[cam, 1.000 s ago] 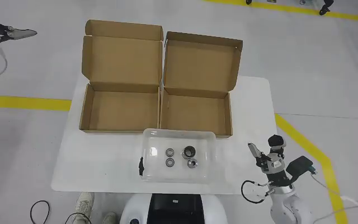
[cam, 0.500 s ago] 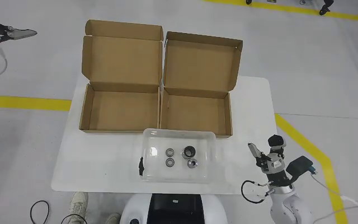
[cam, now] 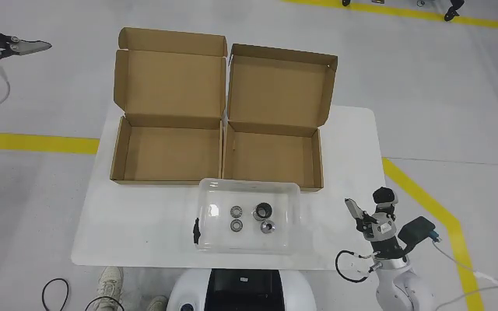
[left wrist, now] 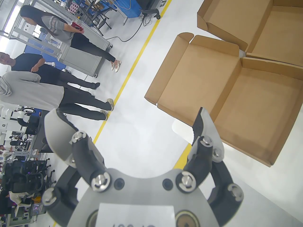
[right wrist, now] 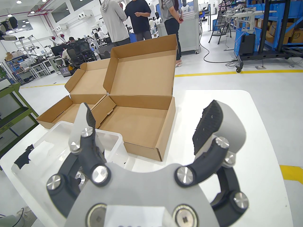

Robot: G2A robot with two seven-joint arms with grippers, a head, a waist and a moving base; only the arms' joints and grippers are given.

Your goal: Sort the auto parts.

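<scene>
Four small metal auto parts (cam: 238,209) are lying loose in the clear rectangular plastic bin (cam: 249,183). Two ringed bearings (cam: 236,225) are lying on the side farther from the right gripper (cam: 366,206), and a dark ring (cam: 263,208) and a silvery piece (cam: 268,227) are lying on the nearer side. The bin is sitting on the white table (cam: 342,155) to the robot's left of that gripper, near it but apart, with its wall standing between the fingers and the parts. The right gripper is hovering over the table's near right part, with its fingers spread wide and holding nothing. Ahead of it, beyond the bin, two open brown cardboard boxes are standing side by side with lids folded back. The nearer box (cam: 271,159) is sitting just beside the bin's far rim, and the farther box (cam: 165,152) is touching its neighbour. A black tape patch (cam: 196,231) is sticking to the bin's wall on the side away from the right gripper. The left gripper (left wrist: 127,116) is hanging over the grey floor, well apart from the boxes in front of it, its fingers also spread wide and empty.
</scene>
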